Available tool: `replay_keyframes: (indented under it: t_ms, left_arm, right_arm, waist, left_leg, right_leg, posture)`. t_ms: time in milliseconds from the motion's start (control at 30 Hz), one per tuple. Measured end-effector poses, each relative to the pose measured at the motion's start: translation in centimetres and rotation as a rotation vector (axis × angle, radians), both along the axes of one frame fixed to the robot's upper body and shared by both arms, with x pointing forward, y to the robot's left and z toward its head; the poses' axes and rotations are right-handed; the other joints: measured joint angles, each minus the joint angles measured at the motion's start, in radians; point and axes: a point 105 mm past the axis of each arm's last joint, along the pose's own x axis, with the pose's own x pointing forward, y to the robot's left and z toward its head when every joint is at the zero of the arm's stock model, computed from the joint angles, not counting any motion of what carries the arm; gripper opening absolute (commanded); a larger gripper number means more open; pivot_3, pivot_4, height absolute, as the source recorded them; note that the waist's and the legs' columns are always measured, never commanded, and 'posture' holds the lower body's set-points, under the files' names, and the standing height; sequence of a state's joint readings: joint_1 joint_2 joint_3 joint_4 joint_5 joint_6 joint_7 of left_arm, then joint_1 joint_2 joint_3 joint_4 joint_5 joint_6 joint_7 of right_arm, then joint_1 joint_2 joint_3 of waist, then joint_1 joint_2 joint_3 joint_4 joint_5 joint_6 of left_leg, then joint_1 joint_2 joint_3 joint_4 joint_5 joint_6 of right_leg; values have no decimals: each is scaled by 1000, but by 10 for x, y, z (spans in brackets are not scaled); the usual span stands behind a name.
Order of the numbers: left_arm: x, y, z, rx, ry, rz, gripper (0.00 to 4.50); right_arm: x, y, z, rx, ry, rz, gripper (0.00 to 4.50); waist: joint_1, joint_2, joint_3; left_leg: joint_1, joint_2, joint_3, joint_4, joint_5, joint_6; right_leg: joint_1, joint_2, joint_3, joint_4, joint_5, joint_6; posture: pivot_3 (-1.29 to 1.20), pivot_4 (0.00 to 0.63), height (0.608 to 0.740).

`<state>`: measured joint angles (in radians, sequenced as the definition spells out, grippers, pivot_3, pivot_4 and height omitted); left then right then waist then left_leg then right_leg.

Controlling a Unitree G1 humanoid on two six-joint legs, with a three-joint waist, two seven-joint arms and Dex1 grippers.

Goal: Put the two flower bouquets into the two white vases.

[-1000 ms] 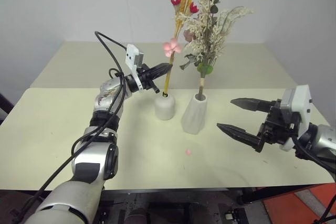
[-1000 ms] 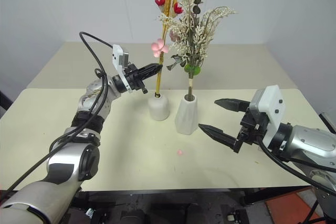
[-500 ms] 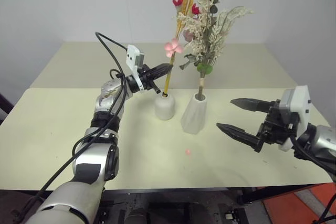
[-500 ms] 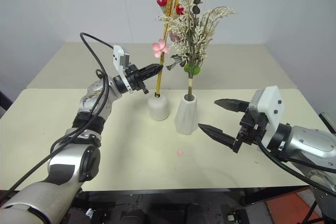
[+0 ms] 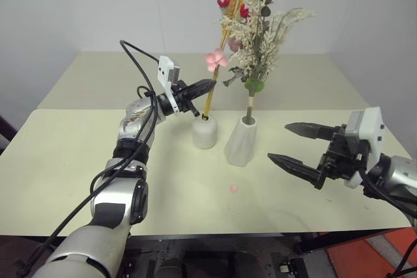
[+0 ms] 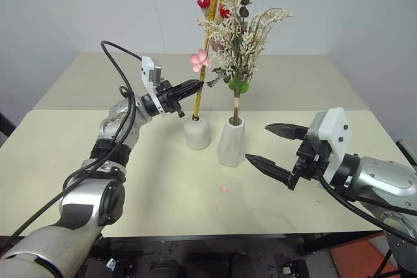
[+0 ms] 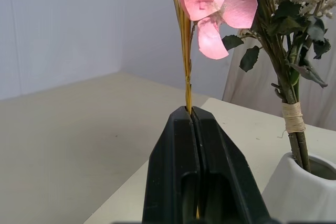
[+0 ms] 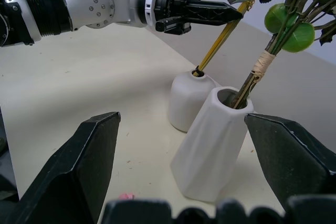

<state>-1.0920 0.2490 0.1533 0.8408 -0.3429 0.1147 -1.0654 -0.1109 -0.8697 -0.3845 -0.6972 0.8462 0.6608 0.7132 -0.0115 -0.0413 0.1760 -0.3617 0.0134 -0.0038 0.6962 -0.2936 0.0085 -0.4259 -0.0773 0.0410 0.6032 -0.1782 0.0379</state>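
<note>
Stems of slim bouquet (image 5: 218, 63) stand in short vase (image 5: 204, 132), pinched by left gripper (image 5: 210, 85). Bushy bouquet (image 5: 260, 27) sits in tall vase (image 5: 242, 141) just beside. Right gripper (image 5: 296, 145) hovers spread wide, empty. Pink petal (image 5: 233, 189) on table (image 5: 58, 154).

We see a bare test room or lab: plain white walls (image 5: 78, 4), two pale cream tables (image 5: 58, 161) pushed together, and a humanoid's two cabled metal arms (image 5: 133, 135) over them, with a red-orange floor patch (image 5: 365, 255) below the table edge.
</note>
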Motion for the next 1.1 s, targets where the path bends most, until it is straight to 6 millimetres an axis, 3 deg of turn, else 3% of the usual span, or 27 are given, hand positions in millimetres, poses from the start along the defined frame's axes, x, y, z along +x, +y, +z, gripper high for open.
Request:
replay_keyframes:
  t_ms: [700, 1100]
  left_arm:
    - [-1, -3, -1, 39, -13, -6, 29]
    - [3, 1, -14, 63, 17, 25, 29]
  right_arm:
    - [1, 0, 0, 10, -3, -8, 4500]
    - [1, -1, 0, 8, -4, -11, 4500]
  waist:
    - [0, 0, 0]
    - [0, 0, 0]
  left_leg:
    - [0, 0, 0, 0, 0, 0]
    - [0, 0, 0, 0, 0, 0]
  right_leg:
    - [0, 0, 0, 0, 0, 0]
    - [0, 0, 0, 0, 0, 0]
  posture:
    - [0, 150, 740]
    - [0, 150, 740]
